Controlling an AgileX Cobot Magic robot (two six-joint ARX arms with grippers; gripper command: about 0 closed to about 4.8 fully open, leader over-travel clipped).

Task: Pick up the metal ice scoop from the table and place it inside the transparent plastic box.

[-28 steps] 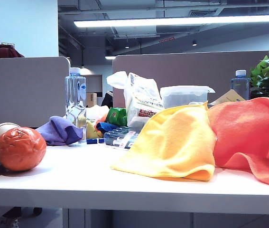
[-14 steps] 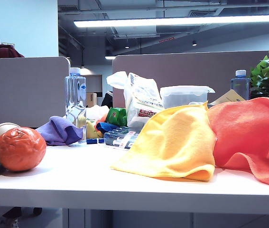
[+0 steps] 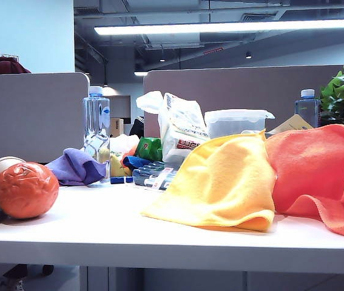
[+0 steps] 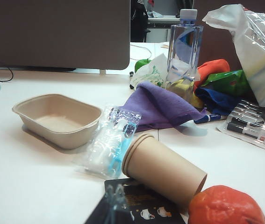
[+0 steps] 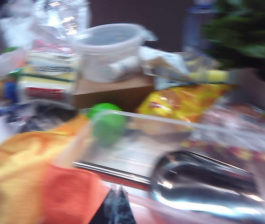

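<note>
The metal ice scoop [image 5: 207, 186] lies shiny inside the transparent plastic box [image 5: 137, 119], its bowl close to the camera in the blurred right wrist view. My right gripper [image 5: 118, 205] is shut with nothing in it, hanging just short of the box's near wall, beside the orange cloth [image 5: 69, 196]. My left gripper [image 4: 116, 199] is nearly shut, low over a dark card [image 4: 141, 210] next to a tipped paper cup [image 4: 162, 168]. Neither gripper, scoop nor box shows in the exterior view.
An orange-red ball [image 3: 25, 189] sits at the table's left front. A yellow cloth [image 3: 220, 182] and an orange cloth [image 3: 317, 176] drape on the right. Behind stand a water bottle [image 3: 97, 130], a purple cloth [image 3: 74, 167], a lidded tub [image 3: 237, 121] and bags. A beige tray [image 4: 57, 119] lies left.
</note>
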